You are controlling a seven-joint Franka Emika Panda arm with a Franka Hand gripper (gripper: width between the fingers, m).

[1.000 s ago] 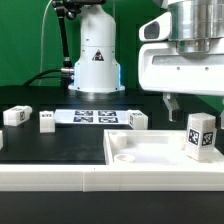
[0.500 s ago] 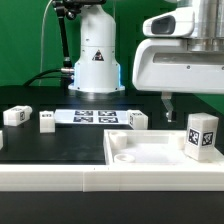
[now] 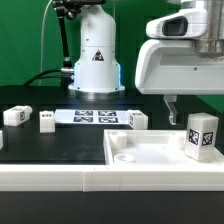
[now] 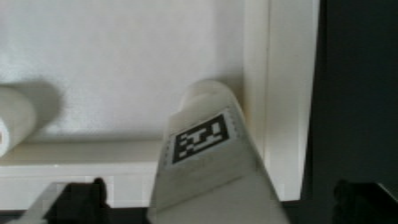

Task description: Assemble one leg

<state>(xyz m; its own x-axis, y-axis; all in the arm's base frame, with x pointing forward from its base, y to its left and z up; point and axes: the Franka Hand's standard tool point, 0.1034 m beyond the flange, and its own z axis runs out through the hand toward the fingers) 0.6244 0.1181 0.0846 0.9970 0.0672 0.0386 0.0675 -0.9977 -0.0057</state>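
Note:
A leg [image 3: 200,135], a small white post with a black-and-white tag, stands upright on the flat white tabletop [image 3: 150,152] at the exterior view's right. My gripper [image 3: 196,104] hangs just above it, open and holding nothing; one dark finger [image 3: 168,106] shows left of the leg. In the wrist view the leg [image 4: 210,140] lies between my two dark fingertips [image 4: 75,200], which stand apart on either side without touching it, so the gripper [image 4: 217,205] straddles it. The tabletop [image 4: 125,60] and a round corner socket [image 4: 15,115] show behind.
Three more legs [image 3: 15,116], [image 3: 46,120], [image 3: 137,119] lie on the black table behind the tabletop. The marker board [image 3: 95,117] lies flat between them. The robot base [image 3: 96,60] stands at the back.
The gripper body has shifted slightly above the leg, with the wrist turning a lot. The leg and the other parts have not moved.

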